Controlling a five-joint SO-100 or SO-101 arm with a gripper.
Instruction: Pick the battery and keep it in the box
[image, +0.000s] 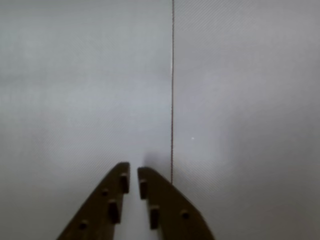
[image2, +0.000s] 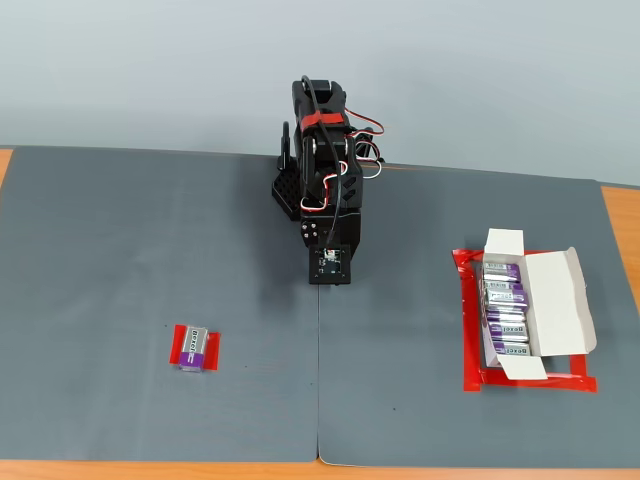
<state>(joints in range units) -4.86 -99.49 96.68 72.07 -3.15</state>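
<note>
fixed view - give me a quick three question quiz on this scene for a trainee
1. True or false: the battery on the red tape patch lies left of the arm in the fixed view.
2. What does the box hold? A) nothing B) a row of batteries C) a tape roll
3. In the wrist view, what lies under the gripper: the battery, or only the grey mat and its seam?

Key:
1. True.
2. B; its flaps are folded out and purple batteries lie side by side inside.
3. Only mat and seam; the jaws are nearly closed and hold nothing.
</note>
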